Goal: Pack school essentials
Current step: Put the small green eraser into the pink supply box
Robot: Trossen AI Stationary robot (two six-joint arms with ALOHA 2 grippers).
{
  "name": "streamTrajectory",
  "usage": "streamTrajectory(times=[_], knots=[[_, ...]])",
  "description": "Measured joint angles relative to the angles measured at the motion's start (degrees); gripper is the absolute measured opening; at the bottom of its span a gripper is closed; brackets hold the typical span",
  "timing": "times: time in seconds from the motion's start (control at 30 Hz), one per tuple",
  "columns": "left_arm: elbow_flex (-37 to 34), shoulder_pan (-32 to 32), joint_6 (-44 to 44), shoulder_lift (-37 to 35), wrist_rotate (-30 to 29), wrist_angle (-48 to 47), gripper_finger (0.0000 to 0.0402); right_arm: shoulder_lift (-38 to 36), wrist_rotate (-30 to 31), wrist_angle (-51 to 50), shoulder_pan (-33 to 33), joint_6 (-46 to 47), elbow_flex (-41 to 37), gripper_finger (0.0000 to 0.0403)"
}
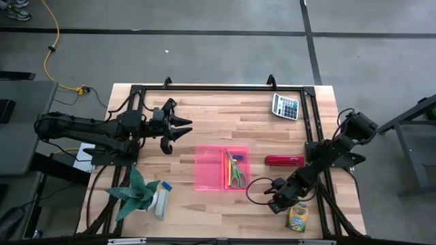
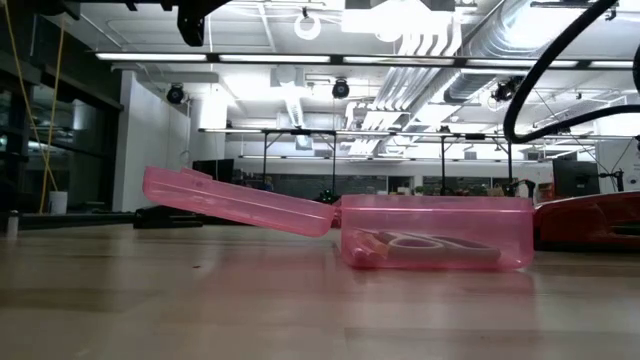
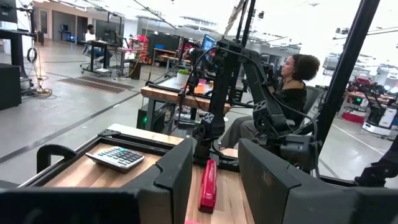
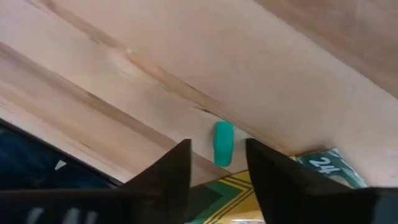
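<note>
Pink case (image 1: 212, 168) open mid-table, lid flat beside it; scissors (image 1: 237, 173) and pencils (image 1: 228, 168) inside. Right gripper (image 1: 277, 203) low over crayon box (image 1: 297, 218) near table's front-right edge, fingers apart, a small teal item between. Left gripper (image 1: 178, 132) raised rear-left, fingers apart, empty.

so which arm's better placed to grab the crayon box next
Right. The right gripper hangs just above the crayon box at the table's near right corner, fingers open. The left gripper waits open across the table, beyond the pink case.
</note>
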Motion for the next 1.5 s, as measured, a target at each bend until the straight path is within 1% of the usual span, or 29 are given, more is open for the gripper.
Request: streamTrajectory(times=[0.2, 0.43, 0.57, 0.67, 0.8, 0.87, 1.0, 1.13, 1.3, 1.4, 1.5], knots=[[0.0, 0.0, 0.0, 0.0, 0.0, 0.0, 0.0117, 0.04, -0.09, -0.83, 0.0, 1.02, -0.07, 0.0088], [0.0, 0.0, 0.0, 0.0, 0.0, 0.0, 0.0117, 0.09, 0.24, -0.77, 0.04, 1.71, -0.11, 0.0057], [0.0, 0.0, 0.02, 0.0, 0.0, 0.0, 0.0117, -0.26, 0.63, 0.47, -0.01, -1.1, -0.27, 0.0034], [0.0, 0.0, 0.01, 0.0, 0.0, 0.0, 0.0117, -2.25, 3.5, 0.33, -0.35, -4.23, -0.39, 0.0009], [0.0, 0.0, 0.01, 0.0, 0.0, -0.01, 0.0117, -8.11, 10.02, -2.1, -1.58, -9.84, -0.37, 0.0006], [0.0, 0.0, 0.0, 0.0, 0.0, 0.0, 0.0117, -12.02, 14.23, -3.13, -2.65, -14.78, -0.37, 0.0003], [0.0, 0.0, 0.0, 0.0, 0.0, 0.0, 0.0117, -19.82, 24.64, -2.26, -6.78, -28.78, -0.31, 0.0002], [0.0, 0.0, 0.0, 0.0, 0.0, 0.0, 0.0117, -24.34, 29.86, 1.36, -13.87, -44.4, -0.31, 0.0001], [0.0, 0.0, 0.0, 0.0, 0.0, 0.04, 0.0117, -24.5, 30.04, 14.48, -24.48, -66.83, -0.29, 0.0001], [0.0, 0.0, 0.0, -0.02, 0.02, 0.09, 0.0117, -24.17, 27.43, 22.42, -30.66, -76.92, -0.26, 0.0], [0.0, 0.0, 0.0, 0.0, 0.0, 0.13, 0.0117, -24.25, 23.57, 28.87, -35.95, -83.99, -0.26, 0.0]])
